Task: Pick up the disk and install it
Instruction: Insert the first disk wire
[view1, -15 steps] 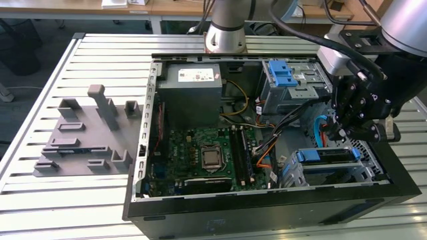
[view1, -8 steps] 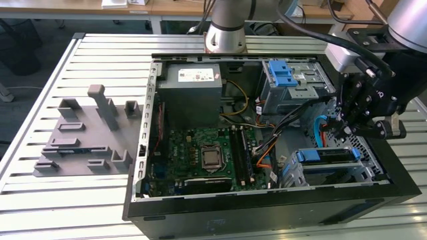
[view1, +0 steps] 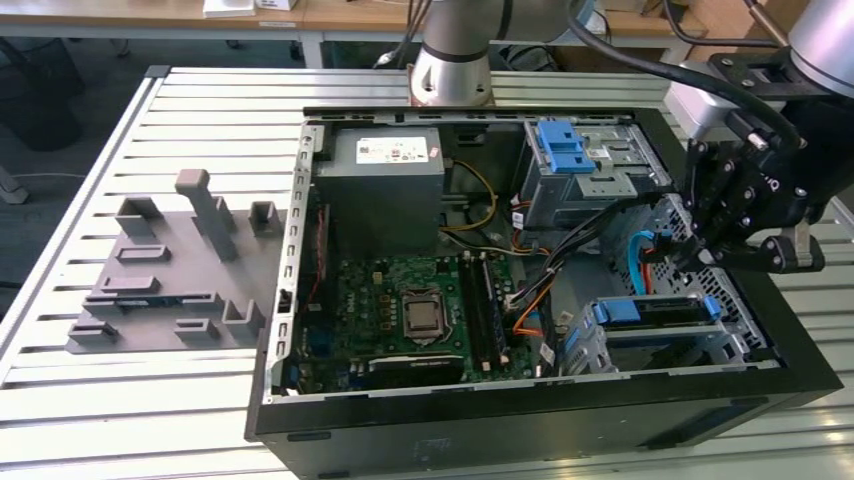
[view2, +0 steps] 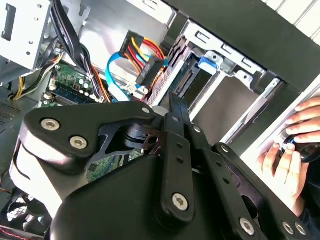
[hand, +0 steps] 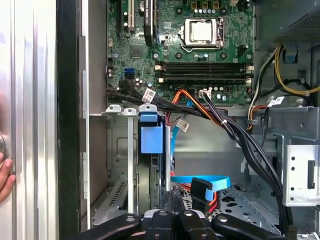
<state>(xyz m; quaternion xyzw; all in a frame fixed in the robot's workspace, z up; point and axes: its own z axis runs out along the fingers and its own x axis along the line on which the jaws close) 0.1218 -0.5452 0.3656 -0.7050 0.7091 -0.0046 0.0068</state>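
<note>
The end effector (view1: 683, 262) hangs over the open PC case (view1: 534, 418) on the table (view1: 134, 400). Its fingers look pinched together with nothing between them. The disk (view1: 650, 313) sits slotted in the lower drive bay, just below it. A person's hand (view2: 287, 155) is by the table's slats.

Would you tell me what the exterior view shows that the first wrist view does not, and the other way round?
Exterior view, not the first wrist view: the grey plastic fixture block on the slatted metal table and the arm's silver base. First wrist view, not the exterior: a person's fingertips by the table's slats. Both: the green motherboard, the blue plastic tab on the grey drive cage, and the black end effector over the open black computer case.
</note>
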